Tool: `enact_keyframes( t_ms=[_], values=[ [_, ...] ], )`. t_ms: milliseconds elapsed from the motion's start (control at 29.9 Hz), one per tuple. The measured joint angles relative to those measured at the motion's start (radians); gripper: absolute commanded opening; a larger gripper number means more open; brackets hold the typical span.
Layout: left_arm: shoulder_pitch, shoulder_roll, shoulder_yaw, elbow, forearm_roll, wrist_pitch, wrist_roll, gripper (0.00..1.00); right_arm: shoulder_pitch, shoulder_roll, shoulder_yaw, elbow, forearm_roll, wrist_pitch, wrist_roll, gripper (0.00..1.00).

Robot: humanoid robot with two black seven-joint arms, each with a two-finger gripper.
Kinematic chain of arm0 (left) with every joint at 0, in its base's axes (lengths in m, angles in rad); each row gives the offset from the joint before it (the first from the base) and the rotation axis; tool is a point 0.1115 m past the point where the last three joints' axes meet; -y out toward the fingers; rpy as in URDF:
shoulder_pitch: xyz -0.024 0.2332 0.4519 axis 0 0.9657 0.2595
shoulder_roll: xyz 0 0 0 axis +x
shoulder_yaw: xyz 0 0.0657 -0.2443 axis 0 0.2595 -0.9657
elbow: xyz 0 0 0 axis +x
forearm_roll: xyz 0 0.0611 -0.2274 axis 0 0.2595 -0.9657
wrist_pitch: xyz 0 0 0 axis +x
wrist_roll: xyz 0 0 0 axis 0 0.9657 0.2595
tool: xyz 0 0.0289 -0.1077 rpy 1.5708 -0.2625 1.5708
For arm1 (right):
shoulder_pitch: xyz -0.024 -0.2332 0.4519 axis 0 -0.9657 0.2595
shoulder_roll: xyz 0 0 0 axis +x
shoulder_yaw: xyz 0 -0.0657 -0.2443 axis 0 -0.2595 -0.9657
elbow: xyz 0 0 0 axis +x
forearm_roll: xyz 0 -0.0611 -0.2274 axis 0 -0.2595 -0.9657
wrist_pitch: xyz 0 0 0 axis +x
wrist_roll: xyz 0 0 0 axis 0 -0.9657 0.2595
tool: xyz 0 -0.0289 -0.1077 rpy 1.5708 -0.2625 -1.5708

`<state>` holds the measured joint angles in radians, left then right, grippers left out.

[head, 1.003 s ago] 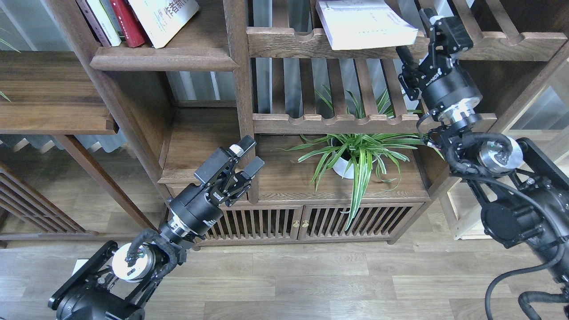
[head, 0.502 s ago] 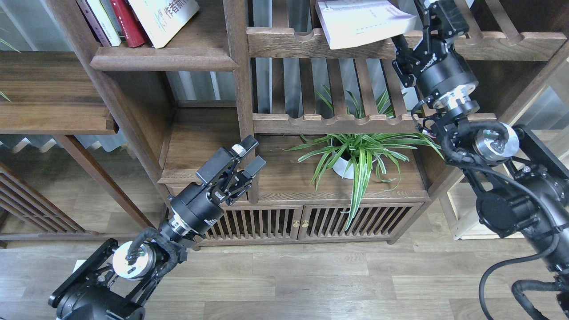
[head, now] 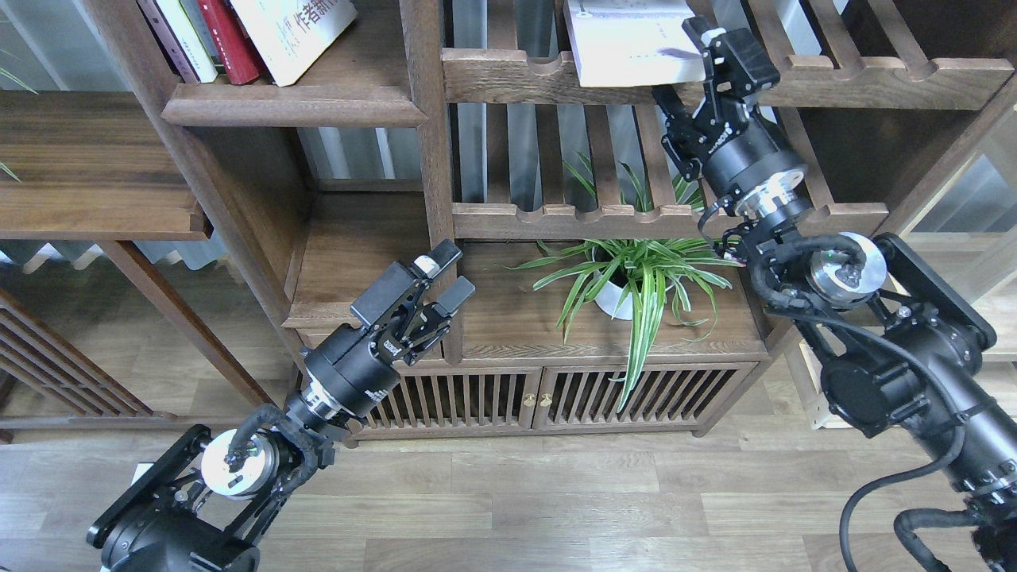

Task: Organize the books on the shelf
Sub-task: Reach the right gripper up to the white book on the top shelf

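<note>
1. The bookcase (head: 429,159) fills the upper view, dark walnut, with a solid shelf (head: 294,103) at upper left and slatted racks (head: 604,75) to its right
2. The right arm reaches up to the upper rack; its right gripper (head: 683,67) is clamped on the right edge of the lavender-white book (head: 628,44), one finger above the cover and one below
3. That book lies flat on the rack's scalloped rail, partly overhanging it
4. The left gripper (head: 445,278) hangs low before the cabinet, fingers apart, holding nothing
5. A potted spider plant (head: 636,278) stands on the cabinet top
6. On the shelf lean the white book (head: 290,32) with blue characters and the dark red book (head: 230,40)
</note>
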<state>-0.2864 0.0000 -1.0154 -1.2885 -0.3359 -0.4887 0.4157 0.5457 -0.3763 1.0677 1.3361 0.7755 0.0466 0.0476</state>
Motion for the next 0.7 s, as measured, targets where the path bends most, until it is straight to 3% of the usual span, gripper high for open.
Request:
enact_keyframes(
  t_ms=[602, 702],
  values=[
    [0.009, 0.000, -0.009, -0.002, 0.000, 0.000, 0.000, 0.98, 0.065, 0.045, 0.000, -0.001, -0.007, -0.123, 0.002, 0.88],
    [0.010, 0.000, -0.009, -0.003, 0.000, 0.000, 0.000, 0.98, 0.071, 0.045, 0.002, -0.001, -0.007, -0.137, 0.003, 0.84]
  ],
)
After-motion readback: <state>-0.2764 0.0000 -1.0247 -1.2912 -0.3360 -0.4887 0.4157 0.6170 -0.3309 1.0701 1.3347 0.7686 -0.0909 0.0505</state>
